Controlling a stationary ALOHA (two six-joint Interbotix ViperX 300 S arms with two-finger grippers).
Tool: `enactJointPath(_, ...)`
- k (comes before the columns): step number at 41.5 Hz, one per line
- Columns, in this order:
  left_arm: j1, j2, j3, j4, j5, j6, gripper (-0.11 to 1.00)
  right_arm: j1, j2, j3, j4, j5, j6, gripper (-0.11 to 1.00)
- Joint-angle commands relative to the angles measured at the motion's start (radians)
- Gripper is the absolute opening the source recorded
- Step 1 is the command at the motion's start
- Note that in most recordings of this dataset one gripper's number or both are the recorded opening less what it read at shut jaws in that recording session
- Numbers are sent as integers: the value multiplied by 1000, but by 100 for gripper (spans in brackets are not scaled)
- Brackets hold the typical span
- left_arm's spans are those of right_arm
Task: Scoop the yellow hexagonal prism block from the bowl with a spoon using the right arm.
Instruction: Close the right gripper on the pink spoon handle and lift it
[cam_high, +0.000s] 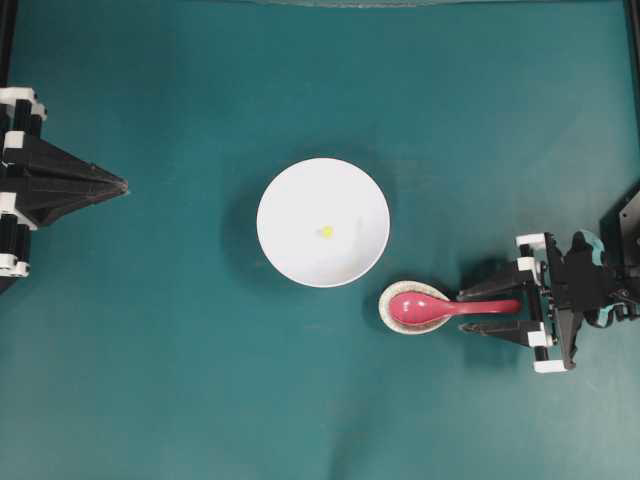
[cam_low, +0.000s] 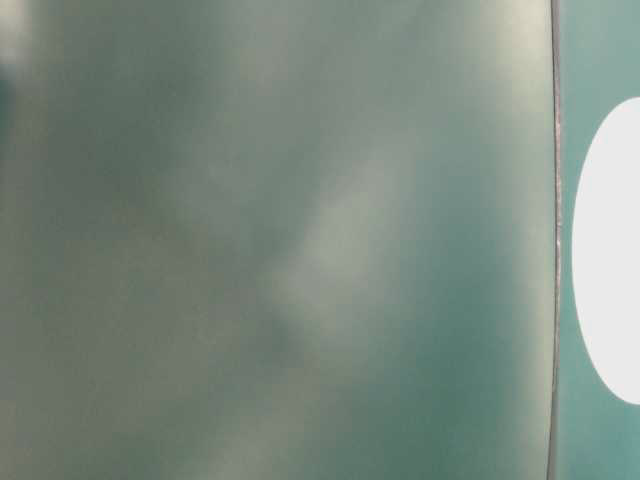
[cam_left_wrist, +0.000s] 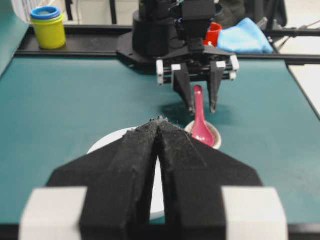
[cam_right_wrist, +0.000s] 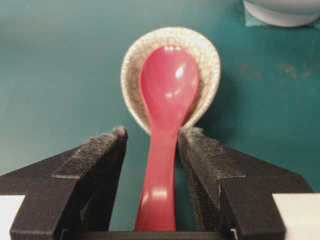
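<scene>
the right claw (cam_right_wrist: 152, 142) stands released, its fingers either side of the spoon (cam_high: 440, 307) handle; the spoon's scoop rests in a speckled dish (cam_high: 392, 318) beside the bowl (cam_high: 290, 195); the yellow block (cam_high: 326, 231) sits in the bowl; the left claw (cam_left_wrist: 159, 125) is clenched, holding nothing.

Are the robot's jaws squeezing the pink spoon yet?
Apart. In the right wrist view the spoon handle runs between the right gripper jaws, with a strip of green table showing on both sides of the handle.

Left gripper (cam_high: 118, 186) closed; right gripper (cam_high: 478, 310) parted, tilted down.
</scene>
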Motion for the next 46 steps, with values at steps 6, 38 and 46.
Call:
enactJointPath(6,2,9,-26,3,-9,-2,0,5,-11,-2,2,-5,-9,51)
enactJointPath(38,2,8,-26,3,-9,-2,0,-38,-89,12,2,-3,-28,25)
enactJointPath(46,2,2,-28,3,-5,-2,0,-64,-229,20,3,60,-106,25)
